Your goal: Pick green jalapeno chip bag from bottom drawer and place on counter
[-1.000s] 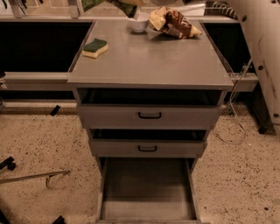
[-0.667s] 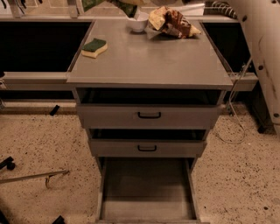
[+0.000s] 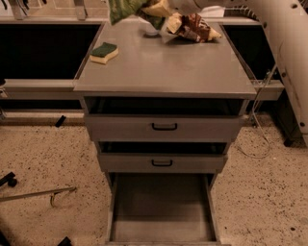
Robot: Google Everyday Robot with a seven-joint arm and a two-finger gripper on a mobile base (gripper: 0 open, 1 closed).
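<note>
Green and glossy, the green jalapeno chip bag (image 3: 124, 9) hangs crumpled at the top edge of the camera view. It is just left of the claw (image 3: 168, 5) and above the far end of the worktop (image 3: 163, 72). The claw is mostly cut off by the frame, but it is still closed on the bag.

The main risk is a release too near the back edge. A light, slippery foil bag could slide off behind the worktop or settle on the clutter. Directly beneath the claw is the brown-and-yellow snack bag (image 3: 191, 26), wrinkled and shiny, and the descending arm (image 3: 284, 53) could nudge it.

Nearer the camera and left of the claw lies a green-topped yellow sponge (image 3: 103, 52), soft, blocky and well clear. The worktop is flat matte grey metal, so it offers little grip.

Far below the claw the bottom drawer (image 3: 161, 211) stands pulled out, a plain grey tray with its flat floor bare. Two shallower drawers (image 3: 163, 127) with black handles sit above it.
</note>
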